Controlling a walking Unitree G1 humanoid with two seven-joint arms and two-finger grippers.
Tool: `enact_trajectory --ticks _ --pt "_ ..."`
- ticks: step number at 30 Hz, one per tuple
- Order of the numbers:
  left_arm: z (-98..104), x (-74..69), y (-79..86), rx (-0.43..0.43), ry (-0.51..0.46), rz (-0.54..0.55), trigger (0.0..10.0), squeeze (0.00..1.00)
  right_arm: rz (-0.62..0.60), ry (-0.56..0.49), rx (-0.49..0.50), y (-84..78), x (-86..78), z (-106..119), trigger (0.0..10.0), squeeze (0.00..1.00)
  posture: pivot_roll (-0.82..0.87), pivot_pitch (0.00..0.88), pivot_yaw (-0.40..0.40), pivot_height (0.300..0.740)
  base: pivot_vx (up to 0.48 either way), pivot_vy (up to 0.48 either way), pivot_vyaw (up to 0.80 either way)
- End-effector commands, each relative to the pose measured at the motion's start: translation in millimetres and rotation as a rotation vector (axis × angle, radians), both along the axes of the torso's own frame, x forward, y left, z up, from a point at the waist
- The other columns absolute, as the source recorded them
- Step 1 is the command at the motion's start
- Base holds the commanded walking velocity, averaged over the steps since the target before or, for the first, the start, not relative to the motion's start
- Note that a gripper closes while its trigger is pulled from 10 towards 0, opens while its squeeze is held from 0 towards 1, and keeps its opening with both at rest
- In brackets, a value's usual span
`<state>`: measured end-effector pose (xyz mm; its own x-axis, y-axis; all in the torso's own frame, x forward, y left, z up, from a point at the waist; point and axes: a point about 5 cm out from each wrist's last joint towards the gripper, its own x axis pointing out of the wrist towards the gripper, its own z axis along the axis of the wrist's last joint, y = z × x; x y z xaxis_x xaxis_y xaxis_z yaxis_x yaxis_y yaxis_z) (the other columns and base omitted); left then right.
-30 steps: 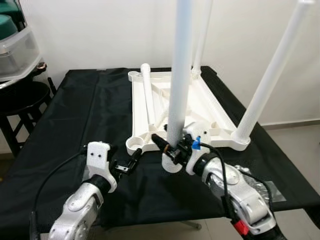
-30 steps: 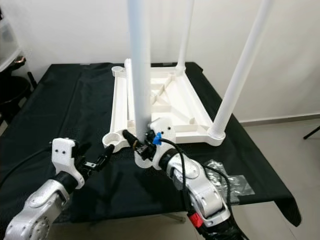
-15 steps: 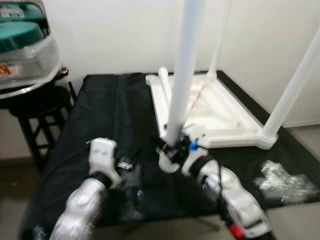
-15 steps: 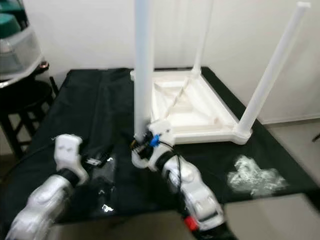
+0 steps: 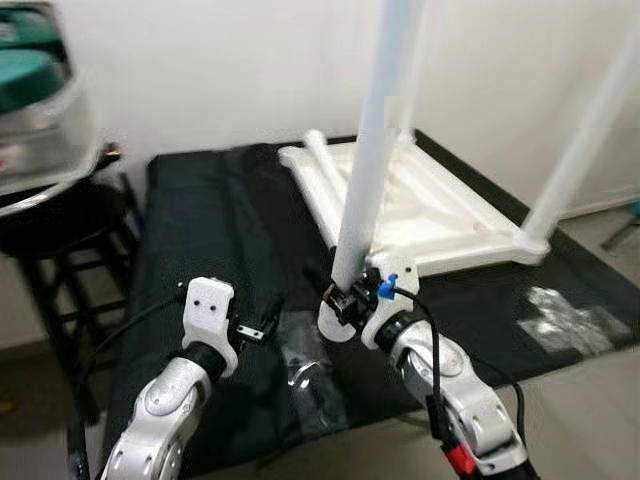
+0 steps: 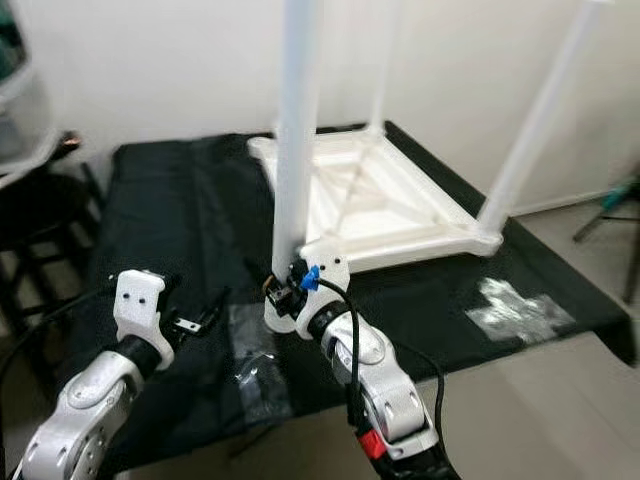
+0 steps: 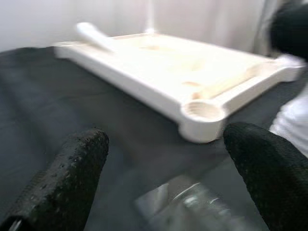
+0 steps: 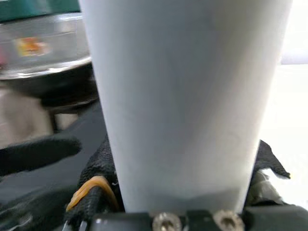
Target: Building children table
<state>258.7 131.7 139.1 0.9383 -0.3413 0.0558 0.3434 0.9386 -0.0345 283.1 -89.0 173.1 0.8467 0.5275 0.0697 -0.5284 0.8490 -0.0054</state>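
Black cloth: tabletop flipped, 2 legs in. My R gripper clamped on leg, L gripper apart; corner socket empty.

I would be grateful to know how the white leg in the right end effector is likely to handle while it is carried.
The white leg looks rigid, a straight tube. It stands tall above the right end effector, which grips it near the bottom, so it may tend to lever and tilt. Its smooth, round surface might slip or turn in the fingers.

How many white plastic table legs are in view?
4 white legs: one upright in the right gripper, two standing in the upturned white tabletop's far and right corners, one lying on it.
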Motion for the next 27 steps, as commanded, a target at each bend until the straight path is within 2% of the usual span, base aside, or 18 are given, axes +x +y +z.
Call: enact_trajectory --ticks 1,5,8,18,22,27 --pt "5 1.4 1.1 -0.005 -0.013 -0.002 10.0 0.0 -0.004 -0.026 -0.006 3.2 4.7 6 10.0 0.0 -0.02 0.0 -0.012 0.74 0.337 0.0 -0.8" --pt "8 3.3 -0.2 -0.011 -0.02 -0.006 10.0 0.0 -0.006 -0.025 0.048 4.4 6.3 10 10.0 0.0 -0.02 0.003 -0.01 0.74 0.337 0.0 -0.8" --pt "10 5.2 -2.3 -0.015 -0.028 -0.016 10.0 0.0 -0.001 -0.035 0.029 6.7 6.8 10 10.0 0.0 -0.02 0.004 -0.011 0.74 0.34 0.0 -0.53" --pt "14 8.1 -6.3 -0.016 -0.039 -0.044 10.0 0.0 -0.004 -0.045 0.017 7.8 10.1 12 10.0 0.0 -0.02 0.002 -0.005 0.74 0.337 0.0 0.0" --pt "18 7.7 -6.8 -0.051 -0.044 -0.041 10.0 0.0 0.041 -0.059 0.011 10.5 8.5 14 10.0 0.0 -0.02 0.008 0.003 0.74 0.0 0.0 0.0" --pt "16 4.4 -2.4 -0.046 -0.036 -0.061 10.0 0.0 0.088 -0.072 0.019 10.6 8.2 20 10.0 0.0 -0.02 0.017 0.006 0.74 0.0 0.0 0.0"
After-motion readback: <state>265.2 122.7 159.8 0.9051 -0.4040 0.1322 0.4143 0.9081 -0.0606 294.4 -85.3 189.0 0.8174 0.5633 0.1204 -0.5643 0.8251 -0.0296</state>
